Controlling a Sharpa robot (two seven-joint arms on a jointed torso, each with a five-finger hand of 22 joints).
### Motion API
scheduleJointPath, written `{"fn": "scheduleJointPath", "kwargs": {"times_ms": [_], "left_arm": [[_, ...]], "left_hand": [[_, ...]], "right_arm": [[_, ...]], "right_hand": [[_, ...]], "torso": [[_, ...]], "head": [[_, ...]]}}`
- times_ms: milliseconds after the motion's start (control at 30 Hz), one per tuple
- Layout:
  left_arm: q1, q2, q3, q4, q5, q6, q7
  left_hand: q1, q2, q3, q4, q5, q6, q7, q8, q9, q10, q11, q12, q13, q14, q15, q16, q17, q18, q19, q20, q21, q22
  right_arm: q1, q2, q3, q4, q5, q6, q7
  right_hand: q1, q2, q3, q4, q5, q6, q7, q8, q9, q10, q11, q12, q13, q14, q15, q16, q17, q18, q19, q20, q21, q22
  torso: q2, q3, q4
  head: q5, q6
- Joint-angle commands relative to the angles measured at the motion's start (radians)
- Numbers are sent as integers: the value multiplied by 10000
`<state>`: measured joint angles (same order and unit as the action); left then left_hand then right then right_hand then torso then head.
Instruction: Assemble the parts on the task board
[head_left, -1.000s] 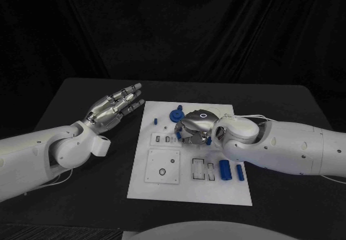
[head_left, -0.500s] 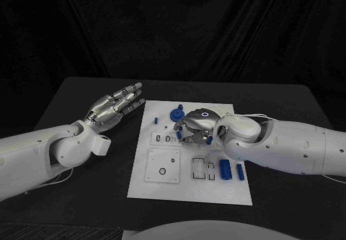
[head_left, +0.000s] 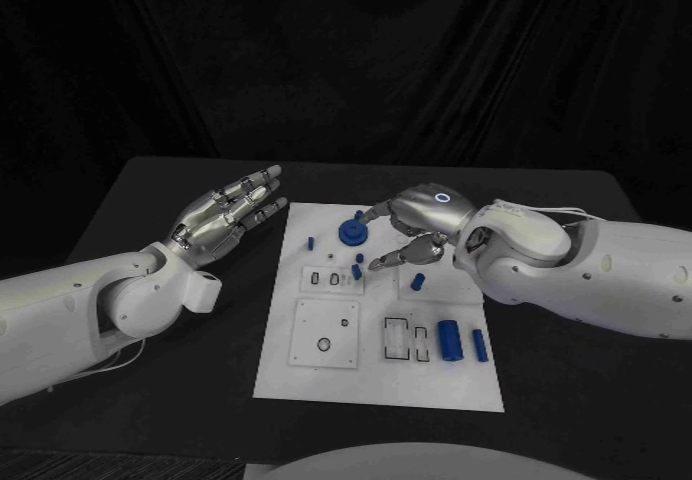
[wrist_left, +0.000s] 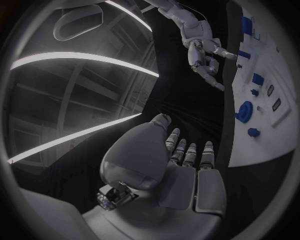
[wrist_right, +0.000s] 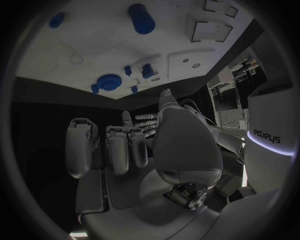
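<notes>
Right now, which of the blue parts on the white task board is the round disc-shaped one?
The big round blue disc part at the board's far end, just beside the right hand's fingers. The other blue parts are small pegs or long cylinders like the one at the near edge.

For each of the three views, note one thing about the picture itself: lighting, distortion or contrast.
Head view: a dark backdrop and black table make the white task board stand out, with straight edges. Left wrist view: fisheye bends the board's edge, and bright curved streaks cross the room behind the left hand. Right wrist view: the right hand looms large and dim under the curved board.
</notes>
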<state>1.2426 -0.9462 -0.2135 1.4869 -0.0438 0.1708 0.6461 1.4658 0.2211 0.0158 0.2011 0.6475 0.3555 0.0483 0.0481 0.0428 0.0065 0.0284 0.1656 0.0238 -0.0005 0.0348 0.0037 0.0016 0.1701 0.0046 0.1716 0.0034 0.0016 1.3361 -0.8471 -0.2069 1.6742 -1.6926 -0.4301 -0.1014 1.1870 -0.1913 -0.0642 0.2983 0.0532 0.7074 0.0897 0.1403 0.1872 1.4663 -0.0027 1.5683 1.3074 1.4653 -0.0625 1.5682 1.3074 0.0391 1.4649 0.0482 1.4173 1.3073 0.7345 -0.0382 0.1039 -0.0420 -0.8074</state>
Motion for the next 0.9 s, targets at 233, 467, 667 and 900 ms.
{"fn": "scheduleJointPath", "kwargs": {"times_ms": [233,467,667,900], "left_arm": [[486,128,18,137,-1702,-1747,1117],[1116,301,20,257,-5688,-4008,817],[1530,721,22,355,-9156,-3535,-3541],[1844,1465,25,205,-10206,-914,-8515]], "left_hand": [[-1667,-843,-1530,775,-5629,989,-82,308,130,2556,1095,4898,1227,3466,627,4001,1692,12,3717,249,2252,1343],[-1433,-867,-1875,59,-4356,3777,670,2340,711,14520,481,13911,14154,14429,97,15447,14281,-851,12134,-246,12657,10711],[-2404,-978,-2369,834,-5070,4563,844,3279,1335,15643,295,14051,15470,15713,-186,15671,15692,-1701,15662,-539,15674,15692],[-4125,-515,-3027,828,-5969,4882,932,3135,1658,15643,434,14051,15470,15713,-101,15671,15692,-1701,15662,-340,15674,15692]], "right_arm": [[675,-1197,-4,645,2557,-2335,1919],[806,-1985,-5,1182,3750,-3456,3106],[777,-2026,-6,905,4054,-3195,3007],[382,-2090,-7,786,4613,-2900,3028]], "right_hand": [[-851,1390,-175,-99,-5,836,160,322,18,1045,84,25,2634,1039,13,-25,2568,-29,378,-29,13,2151],[-230,2049,-173,-94,824,1379,150,606,12,1045,112,25,2634,1055,66,26,2634,-100,532,58,348,2254],[-79,2322,-242,-94,1392,1361,200,587,-49,1045,164,25,2634,1050,107,10,2613,-95,518,86,330,2245],[220,2481,-286,-131,2005,1429,234,607,-96,1045,233,25,2634,1054,163,22,2629,-94,514,132,334,2243]], "torso": [[-17,12,-19],[-52,11,-91],[-112,66,-123],[-255,189,-206]], "head": [[26,76],[255,266],[286,383],[381,391]]}}
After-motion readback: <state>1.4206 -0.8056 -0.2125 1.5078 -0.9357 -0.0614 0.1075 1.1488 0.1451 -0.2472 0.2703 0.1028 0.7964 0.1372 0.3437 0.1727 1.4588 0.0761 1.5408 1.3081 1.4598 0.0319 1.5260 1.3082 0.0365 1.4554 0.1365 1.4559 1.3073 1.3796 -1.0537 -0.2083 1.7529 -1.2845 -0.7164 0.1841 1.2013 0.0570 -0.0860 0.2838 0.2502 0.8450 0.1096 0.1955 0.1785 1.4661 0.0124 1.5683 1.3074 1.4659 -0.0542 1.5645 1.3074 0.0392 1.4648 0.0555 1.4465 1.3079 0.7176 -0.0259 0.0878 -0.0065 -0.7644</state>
